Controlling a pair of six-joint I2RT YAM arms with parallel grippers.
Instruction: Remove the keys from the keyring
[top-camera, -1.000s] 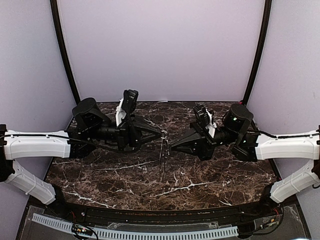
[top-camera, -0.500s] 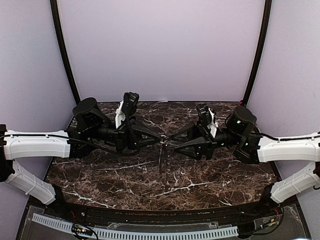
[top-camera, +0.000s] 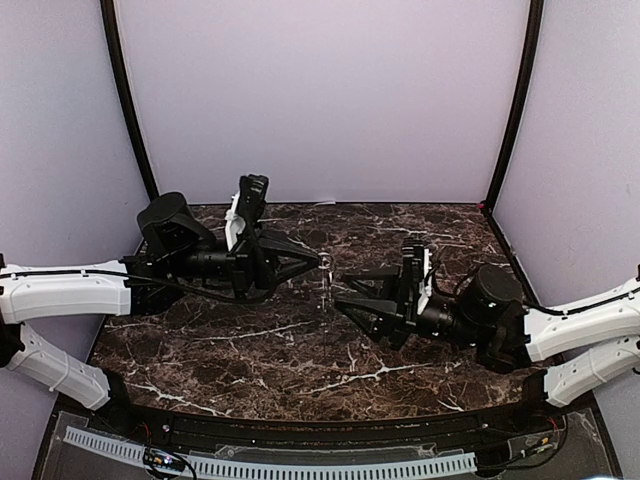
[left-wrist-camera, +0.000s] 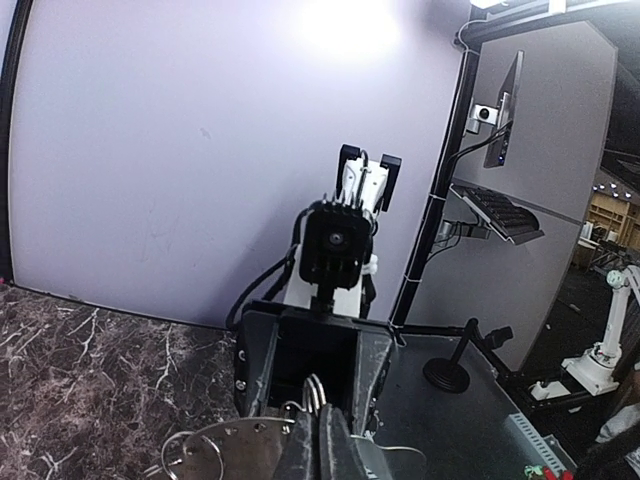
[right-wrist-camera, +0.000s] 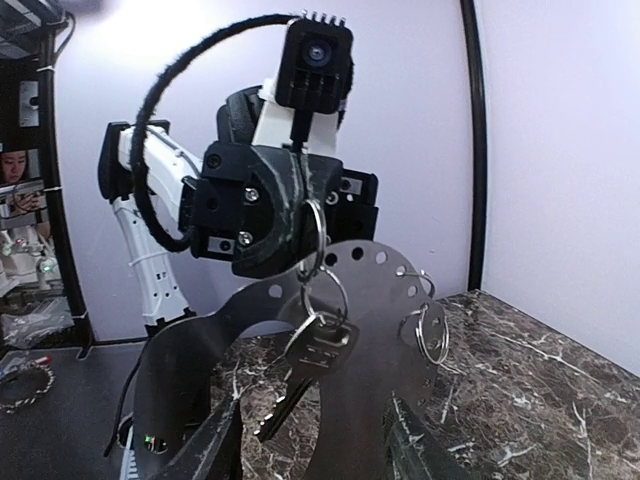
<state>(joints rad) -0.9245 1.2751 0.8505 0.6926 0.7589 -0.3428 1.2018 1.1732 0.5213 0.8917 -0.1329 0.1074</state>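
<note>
Where the two arms meet above the middle of the marble desk (top-camera: 250, 350), the left pincer (top-camera: 319, 263) is clamped tight on the keyring (right-wrist-camera: 362, 292), a flat grey plate with punched holes, gripping it by one wire ring. One key (right-wrist-camera: 322, 348) dangles beneath. The right pincer (top-camera: 340, 292), just lower right of it, stands half spread and grips nothing.

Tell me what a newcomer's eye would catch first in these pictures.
Above the marble table, the left gripper pinches the keyring, a flat grey plate with holes that fills the right wrist view. A key dangles from wire rings near its top. The right gripper stands open just beside it.
</note>
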